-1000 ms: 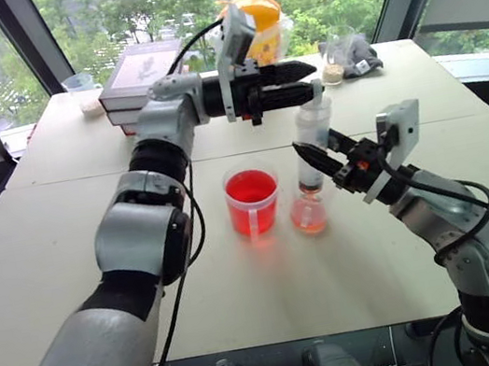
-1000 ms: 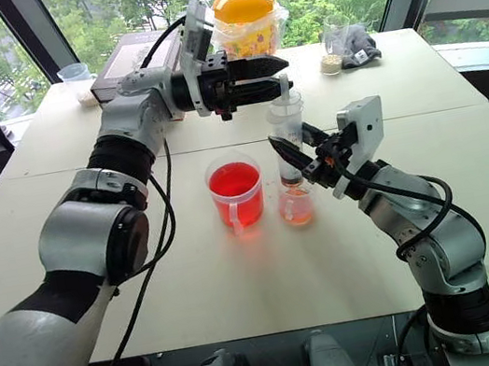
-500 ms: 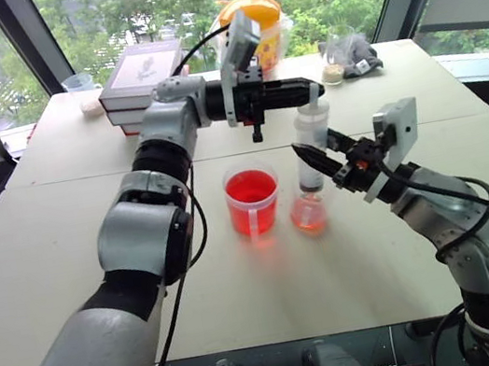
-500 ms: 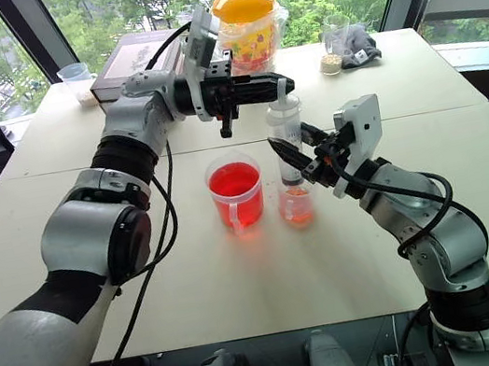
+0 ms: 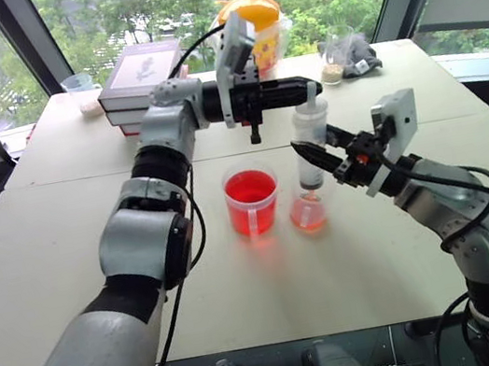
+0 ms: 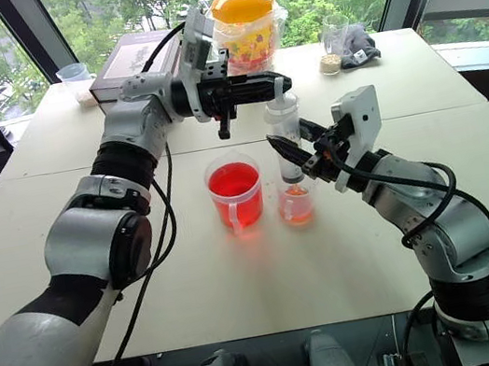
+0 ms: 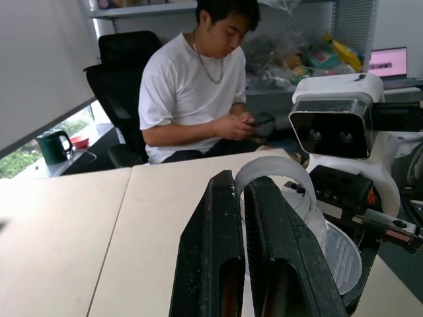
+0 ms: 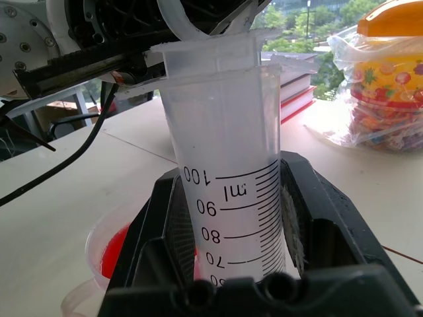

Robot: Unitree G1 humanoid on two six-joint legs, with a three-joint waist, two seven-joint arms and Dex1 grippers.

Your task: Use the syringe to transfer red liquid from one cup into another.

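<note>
Note that the left gripper (image 5: 307, 90) has closed within the last second: a second ago its fingers stood apart around the plunger top, and they are now pinched shut on the ring at the top of the white plunger (image 7: 274, 173). The right gripper (image 6: 289, 158) remains clamped on the barrel of the syringe (image 5: 313, 140), holding it upright with the tip inside the smaller cup (image 5: 308, 212), which stands just beside the larger cup (image 5: 252, 199) of red liquid (image 5: 250, 187). Both arms have kept their positions. Do not treat this as the start of the plunger stroke: the left gripper is about to open again and release the ring. The barrel appears largely clear, so confirm its contents before proceeding.
</note>
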